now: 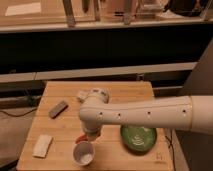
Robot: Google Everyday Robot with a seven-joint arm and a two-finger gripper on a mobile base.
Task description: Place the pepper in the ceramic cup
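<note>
Claw above the ceramic cup, pepper at its side

The claw (88, 137) hangs under the white arm (150, 115) over the wooden worktop (125, 95); I cannot tell whether it is clamped or spread. The orange-red pepper (80, 138) shows at its 9 o'clock, just above the ceramic cup (84, 153). A green bowl (138, 138) sits at the cup's 3 o'clock.

The ceramic cup (84, 153) is small, round and white with a pale inside. It stands upright close to the near edge of the worktop (122, 95), left of centre. The pepper (80, 138), a short orange-red sliver, shows just beyond the cup's far-left rim. It sits at the hand (90, 136), which hangs over the cup.
</note>
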